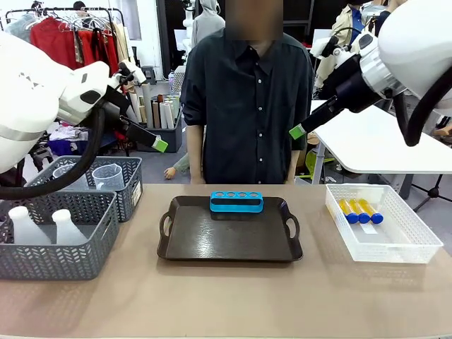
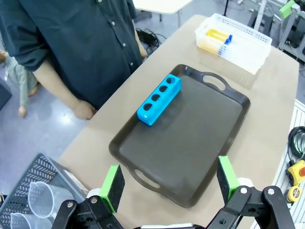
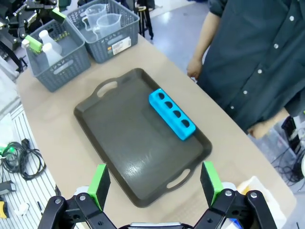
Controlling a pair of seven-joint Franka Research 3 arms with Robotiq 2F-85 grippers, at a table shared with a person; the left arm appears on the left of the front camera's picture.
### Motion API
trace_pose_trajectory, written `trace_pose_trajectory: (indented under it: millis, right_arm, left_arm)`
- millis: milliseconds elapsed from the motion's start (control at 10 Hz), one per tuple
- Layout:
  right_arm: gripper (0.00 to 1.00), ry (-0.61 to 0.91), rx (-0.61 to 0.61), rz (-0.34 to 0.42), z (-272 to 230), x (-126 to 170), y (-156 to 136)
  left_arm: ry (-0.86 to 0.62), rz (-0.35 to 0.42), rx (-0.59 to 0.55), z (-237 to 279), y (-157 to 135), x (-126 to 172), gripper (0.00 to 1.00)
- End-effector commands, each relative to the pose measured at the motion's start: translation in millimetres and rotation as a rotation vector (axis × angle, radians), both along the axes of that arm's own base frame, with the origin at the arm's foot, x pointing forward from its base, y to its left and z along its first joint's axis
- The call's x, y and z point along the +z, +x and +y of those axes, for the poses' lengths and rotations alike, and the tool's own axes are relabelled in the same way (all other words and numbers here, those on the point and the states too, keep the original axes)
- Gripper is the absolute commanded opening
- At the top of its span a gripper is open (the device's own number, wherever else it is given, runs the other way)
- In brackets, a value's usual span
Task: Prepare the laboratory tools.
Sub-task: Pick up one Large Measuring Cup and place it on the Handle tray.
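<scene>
A small blue tube rack (image 1: 236, 202) (image 2: 159, 98) (image 3: 171, 113) lies empty at the far edge of a dark handled tray (image 1: 191, 244). Three blue-capped tubes of amber liquid (image 1: 360, 210) (image 2: 217, 38) lie in a white basket (image 1: 417, 244) on the right. Two white plastic bottles (image 1: 39, 226) (image 3: 47, 45) stand in the near grey basket on the left, and clear measuring jugs (image 1: 107, 176) (image 3: 102, 16) (image 2: 40, 198) in the one behind it. High above the table's left side my left gripper (image 1: 157, 141) (image 2: 169, 177) hangs open and empty. My right gripper (image 1: 300, 129) (image 3: 155, 182), also open and empty, hangs above the right side.
A person in a dark shirt (image 1: 247, 92) stands at the far edge behind the tray, arms down. The grey mesh baskets (image 1: 92, 244) crowd the left edge. Bare tabletop (image 1: 226, 300) lies in front of the tray.
</scene>
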State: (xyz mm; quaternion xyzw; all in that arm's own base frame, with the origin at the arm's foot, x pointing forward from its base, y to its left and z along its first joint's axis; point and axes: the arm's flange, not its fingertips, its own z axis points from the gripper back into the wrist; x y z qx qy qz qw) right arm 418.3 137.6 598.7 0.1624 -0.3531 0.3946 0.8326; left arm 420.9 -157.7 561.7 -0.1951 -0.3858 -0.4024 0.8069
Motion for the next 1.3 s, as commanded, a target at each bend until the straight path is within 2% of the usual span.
trace_pose_trajectory:
  millis: [0,100,200,1200]
  right_arm:
    - [1.0,0.036,0.007,-0.031,-7.0,-2.1,6.5]
    - [1.0,0.049,-0.001,-0.041,-8.0,-7.1,7.4]
    - [1.0,0.004,-0.007,-0.004,-1.4,0.6,0.8]
    - [1.0,0.004,-0.007,-0.004,-1.4,0.6,0.8]
  left_arm:
    - [-0.003,-0.036,-0.005,-3.5,4.2,1.8,1.0]
    - [0.025,-0.05,0.003,-6.3,1.9,-0.9,1.0]
    - [0.002,-0.006,0.0,-1.8,0.2,1.7,1.0]
    - [0.002,-0.006,0.0,-1.8,0.2,1.7,1.0]
